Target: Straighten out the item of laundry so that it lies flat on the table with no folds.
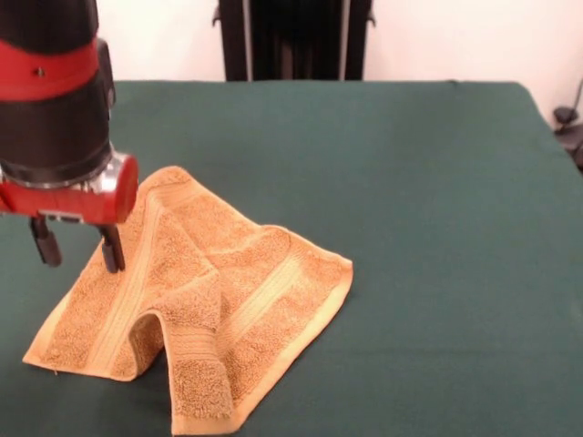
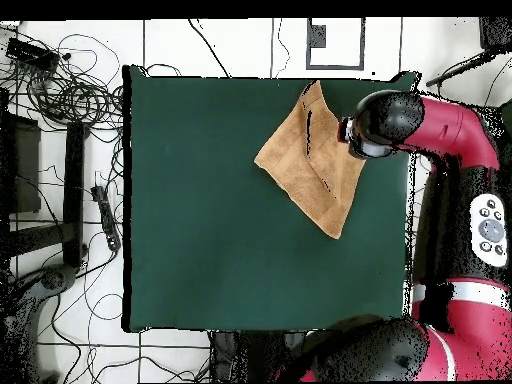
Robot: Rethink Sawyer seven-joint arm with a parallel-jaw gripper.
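Observation:
The golden-orange towel [image 1: 205, 305] lies at the near left of the green table [image 1: 410, 228] in the front view. It is rumpled, with a raised fold arching up near its front middle and a flap turned over toward the front edge. Woven bands run across it. My gripper [image 1: 77, 248] hangs over the towel's left edge, its two dark fingers [image 1: 111, 248] apart and holding nothing. In the overhead view the towel [image 2: 305, 165] lies at the table's top right, with the arm's head [image 2: 385, 125] beside its right edge. The grey tag does not show.
The robot's pedestal [image 1: 291, 41] stands behind the table's far edge. In the overhead view, cables and stands [image 2: 60, 150] lie on the floor left of the table [image 2: 200, 220], and the red arm [image 2: 470, 200] runs along its right side.

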